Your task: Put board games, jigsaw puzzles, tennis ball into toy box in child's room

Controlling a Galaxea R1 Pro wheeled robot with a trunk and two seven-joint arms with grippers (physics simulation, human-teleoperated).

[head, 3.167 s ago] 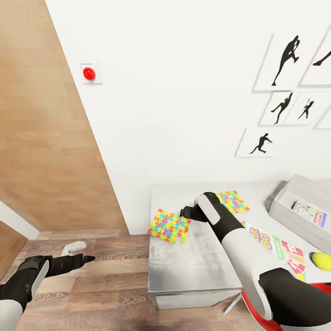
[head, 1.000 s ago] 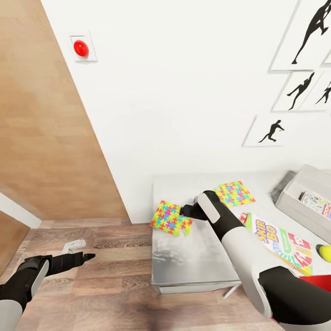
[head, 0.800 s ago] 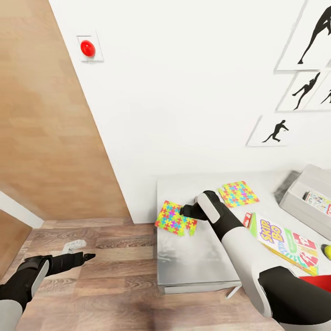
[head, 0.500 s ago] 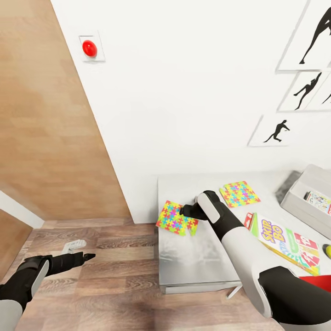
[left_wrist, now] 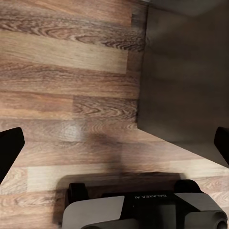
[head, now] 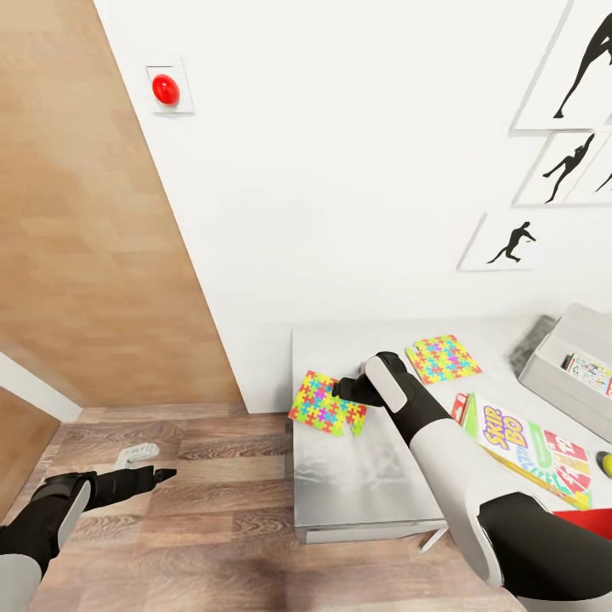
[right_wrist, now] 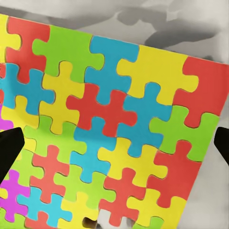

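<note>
One jigsaw puzzle (head: 325, 405) lies at the table's (head: 357, 476) left end, its corner hanging over the edge. My right gripper (head: 339, 392) hovers just above it, open, with the puzzle (right_wrist: 109, 129) spread under the fingers in the right wrist view. A second jigsaw puzzle (head: 442, 357) lies nearer the wall. A green-and-red board game (head: 527, 446) lies to the right, and the tennis ball (head: 604, 463) sits at the frame edge. The toy box (head: 552, 374) holds another board game (head: 588, 371). My left gripper (head: 161, 473) hangs open over the floor.
The white wall runs close behind the table, with a red button (head: 166, 89) and black athlete silhouette pictures (head: 510, 242) on it. A wood panel (head: 85, 255) stands at the left. A small white object (head: 136, 455) lies on the plank floor (left_wrist: 71, 95).
The whole picture shifted as the camera moved, up to half a second ago. Since then nothing has moved; both arms hold their poses.
</note>
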